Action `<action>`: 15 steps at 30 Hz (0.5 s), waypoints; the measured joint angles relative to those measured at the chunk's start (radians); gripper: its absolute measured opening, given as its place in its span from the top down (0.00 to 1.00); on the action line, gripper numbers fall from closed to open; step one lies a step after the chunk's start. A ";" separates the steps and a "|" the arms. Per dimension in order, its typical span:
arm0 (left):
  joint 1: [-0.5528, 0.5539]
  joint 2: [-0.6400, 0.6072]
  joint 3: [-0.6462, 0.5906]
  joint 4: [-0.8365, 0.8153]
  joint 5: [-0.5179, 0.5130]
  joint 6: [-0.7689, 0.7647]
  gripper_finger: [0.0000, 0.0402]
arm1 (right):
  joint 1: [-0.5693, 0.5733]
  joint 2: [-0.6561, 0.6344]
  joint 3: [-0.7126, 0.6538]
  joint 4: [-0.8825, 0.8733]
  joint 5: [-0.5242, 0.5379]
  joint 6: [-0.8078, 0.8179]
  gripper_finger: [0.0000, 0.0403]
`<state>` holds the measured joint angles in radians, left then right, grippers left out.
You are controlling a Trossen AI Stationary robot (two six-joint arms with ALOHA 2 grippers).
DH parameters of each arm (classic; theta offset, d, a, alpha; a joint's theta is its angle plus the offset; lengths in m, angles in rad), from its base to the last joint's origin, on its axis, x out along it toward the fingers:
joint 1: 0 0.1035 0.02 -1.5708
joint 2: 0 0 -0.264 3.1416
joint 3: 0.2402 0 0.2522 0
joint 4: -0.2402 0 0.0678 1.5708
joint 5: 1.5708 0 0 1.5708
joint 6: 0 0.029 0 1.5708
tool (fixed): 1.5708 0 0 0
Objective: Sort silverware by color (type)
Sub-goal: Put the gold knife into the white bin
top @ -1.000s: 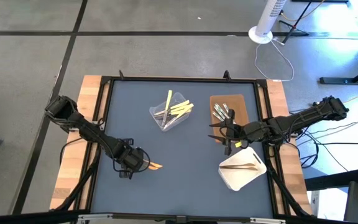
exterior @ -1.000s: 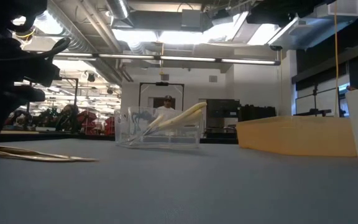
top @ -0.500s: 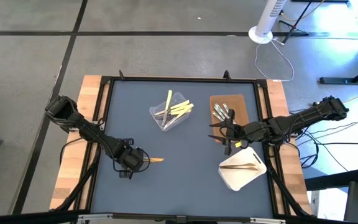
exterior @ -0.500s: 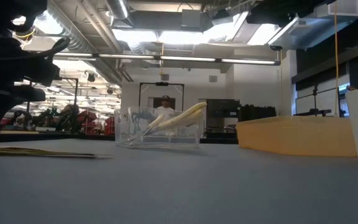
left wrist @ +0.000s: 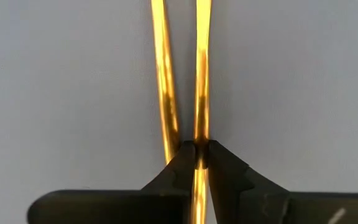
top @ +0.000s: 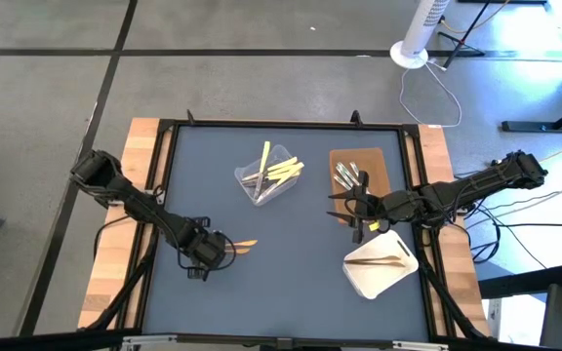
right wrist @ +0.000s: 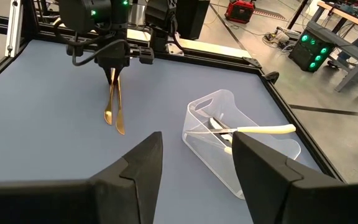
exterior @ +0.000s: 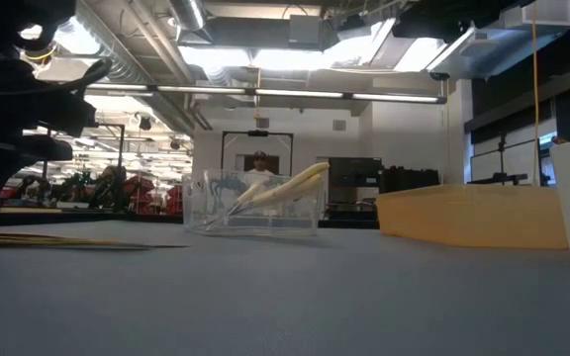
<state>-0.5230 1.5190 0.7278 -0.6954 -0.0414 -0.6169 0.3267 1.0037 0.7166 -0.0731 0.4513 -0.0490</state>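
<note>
Since our left gripper [left wrist: 197, 151] has closed on one of the two orange-brown utensils [right wrist: 115, 106] lying side by side on the blue tabletop [top: 291, 283], we judge the hold by what the left wrist view shows: the fingers pinch a thin, glossy shaft near one end, while its twin lies just beside, touching the edge of one finger. We take these pieces to be light and stiff, but slick and narrow, so a grip this close to the end may let the long free part swing or twist between the pads. We would rather hold nearer the middle of the length, where the balance is better. We also expect the neighbour could be dragged along when the first one lifts, since the two nearly meet at the gripper.

Our right gripper [right wrist: 194, 165] waits with its fingers apart and nothing between them, over the right side of the tabletop between the brown tray [top: 371, 166] and the white tray [top: 374, 278]. Silver pieces [top: 347, 175] lie on the brown tray, and a few thin orange-brown ones [top: 379, 259] rest in the white tray. Pale yellow utensils [top: 283, 172] sit in the clear tub [top: 261, 190] near the middle, with a few grey ones mixed in.
</note>
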 joint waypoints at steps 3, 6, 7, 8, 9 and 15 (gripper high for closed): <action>0.001 0.004 0.016 -0.010 0.002 0.000 0.95 | 0.000 0.000 0.000 0.000 0.000 0.000 0.54; 0.004 0.005 0.045 0.012 0.008 -0.001 0.95 | 0.000 0.000 0.000 0.000 0.000 0.000 0.54; 0.006 0.004 0.054 0.010 0.008 -0.001 0.96 | 0.000 0.000 0.000 0.000 0.000 0.000 0.54; 0.008 0.004 0.061 0.008 0.009 -0.001 0.96 | 0.000 0.000 0.000 0.000 0.000 0.000 0.54; 0.011 0.004 0.069 0.005 0.009 -0.001 0.96 | 0.000 0.000 0.000 0.000 0.000 0.000 0.54; 0.041 0.004 0.119 0.016 0.008 -0.001 0.96 | 0.000 0.000 0.000 0.000 0.000 0.000 0.54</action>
<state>-0.4822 1.5227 0.8465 -0.6793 -0.0338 -0.6175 0.3267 1.0036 0.7170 -0.0728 0.4515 -0.0490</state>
